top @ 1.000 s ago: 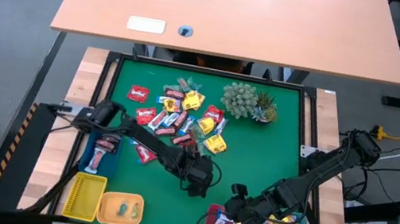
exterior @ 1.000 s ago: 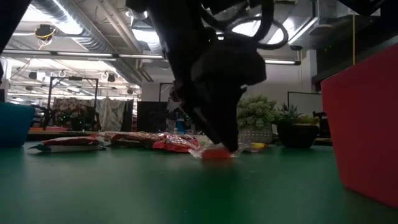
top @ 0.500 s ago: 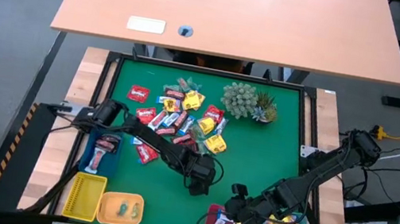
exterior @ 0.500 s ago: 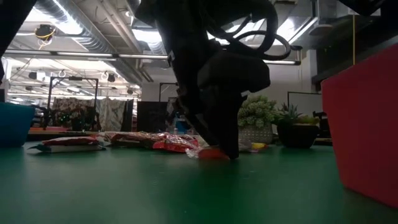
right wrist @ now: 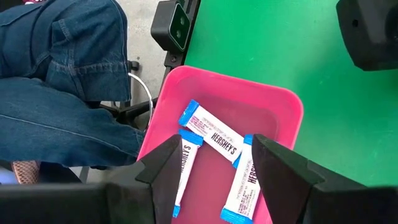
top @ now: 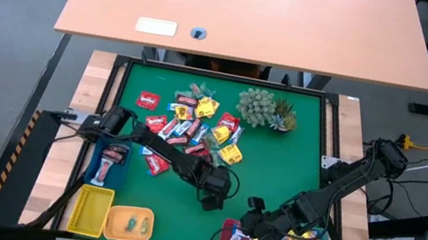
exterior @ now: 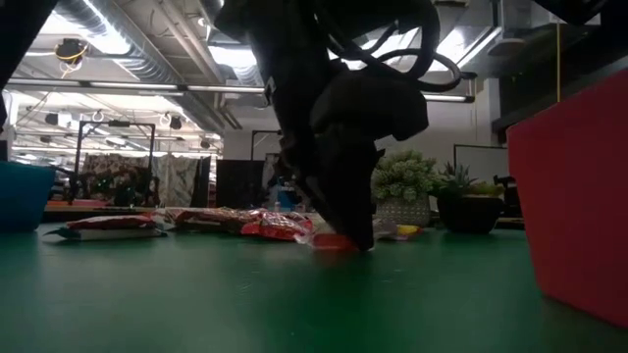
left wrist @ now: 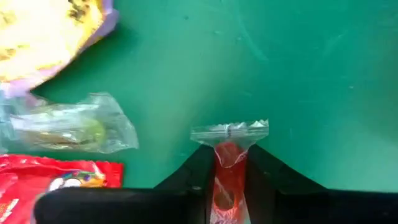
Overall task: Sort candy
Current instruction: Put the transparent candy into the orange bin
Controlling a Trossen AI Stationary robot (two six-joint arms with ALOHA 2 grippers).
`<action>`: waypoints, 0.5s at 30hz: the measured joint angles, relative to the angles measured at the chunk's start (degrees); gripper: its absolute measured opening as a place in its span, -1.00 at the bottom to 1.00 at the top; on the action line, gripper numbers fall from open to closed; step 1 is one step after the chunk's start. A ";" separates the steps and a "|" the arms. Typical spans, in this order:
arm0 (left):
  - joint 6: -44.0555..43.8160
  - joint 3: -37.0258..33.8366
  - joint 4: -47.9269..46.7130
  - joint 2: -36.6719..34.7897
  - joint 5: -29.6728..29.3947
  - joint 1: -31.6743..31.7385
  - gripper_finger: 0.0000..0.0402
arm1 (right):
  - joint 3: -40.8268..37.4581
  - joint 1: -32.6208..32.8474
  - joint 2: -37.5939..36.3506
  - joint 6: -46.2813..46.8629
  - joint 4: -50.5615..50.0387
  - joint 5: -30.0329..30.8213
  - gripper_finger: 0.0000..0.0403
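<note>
The left gripper (left wrist: 230, 180) is set low on the green worktop (top: 275, 168), at the near edge of the candy pile (top: 192, 125), and its fingers (left wrist: 198, 171) are seen closed on a small red sweet in a clear wrapper (left wrist: 229, 163). The wrapper's crimped end sticks out past the fingertips, so the grip appears to be taken along the sweet's length, probably because that narrow side fits between the fingers. In the low view the red sweet (exterior: 334, 241) lies at mat level under the gripper, so it is judged not yet lifted.

The right gripper (right wrist: 214, 168) is held over the pink tray (right wrist: 283, 109) with its fingers apart and nothing between them; three blue-and-white Hershey's bars (right wrist: 214, 134) lie in the tray below, which suggests a waiting post above its own bin.

Bare mat lies toward the near side of the left gripper, so room for a lift is judged ample. The yellow tray (top: 90, 209), the orange tray (top: 129, 223) and the blue tray (top: 111, 162) sit along the near-left edge. The spiky plant (top: 257, 107) stands beyond the pile, well apart from both arms.
</note>
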 joint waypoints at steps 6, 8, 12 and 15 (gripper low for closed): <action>2.28 5.10 -1.69 0.07 5.63 -1.36 -0.76 | 0.00 -0.02 0.00 0.00 0.06 0.01 -0.04; 3.33 7.70 -4.78 0.07 6.80 -2.14 -0.76 | 0.00 0.00 0.00 0.00 0.05 0.00 -0.04; 5.63 12.41 -10.28 -0.03 8.24 -4.54 -0.76 | 0.00 0.00 0.00 0.00 0.07 0.02 -0.04; 6.30 16.49 -16.58 0.00 8.47 -7.02 -0.76 | 0.00 -0.01 0.00 0.02 0.09 0.01 -0.04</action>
